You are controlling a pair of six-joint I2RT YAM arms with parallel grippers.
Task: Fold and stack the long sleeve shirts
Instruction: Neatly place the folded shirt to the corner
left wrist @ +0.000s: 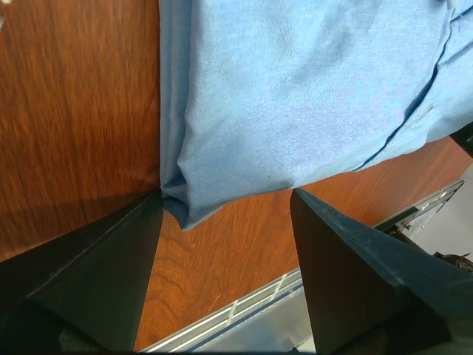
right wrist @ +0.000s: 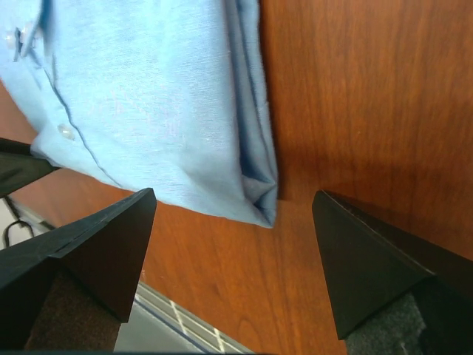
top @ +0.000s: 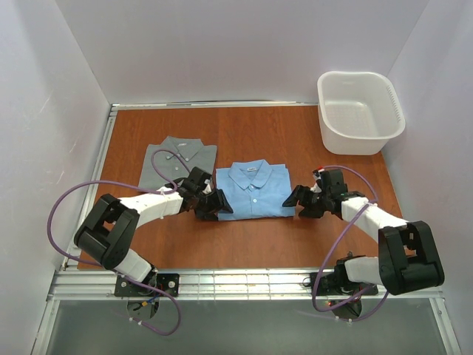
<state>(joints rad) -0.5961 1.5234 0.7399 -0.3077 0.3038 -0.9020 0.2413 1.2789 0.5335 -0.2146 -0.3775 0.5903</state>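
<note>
A light sky-blue long sleeve shirt (top: 253, 190) lies folded, collar up, in the middle of the table. A grey-green long sleeve shirt (top: 176, 164) lies folded to its left. My left gripper (top: 218, 203) is low at the blue shirt's near left corner, and my right gripper (top: 299, 201) is at its near right corner. In the left wrist view the blue shirt (left wrist: 310, 96) has its corner just beyond my left gripper (left wrist: 228, 194), which is open and empty. In the right wrist view the blue shirt's (right wrist: 148, 103) corner sits ahead of my open right gripper (right wrist: 235, 192).
A white plastic basket (top: 360, 111) stands at the back right of the wooden table (top: 244, 244). A metal rail (top: 244, 281) runs along the near edge. White walls close in the left, back and right sides.
</note>
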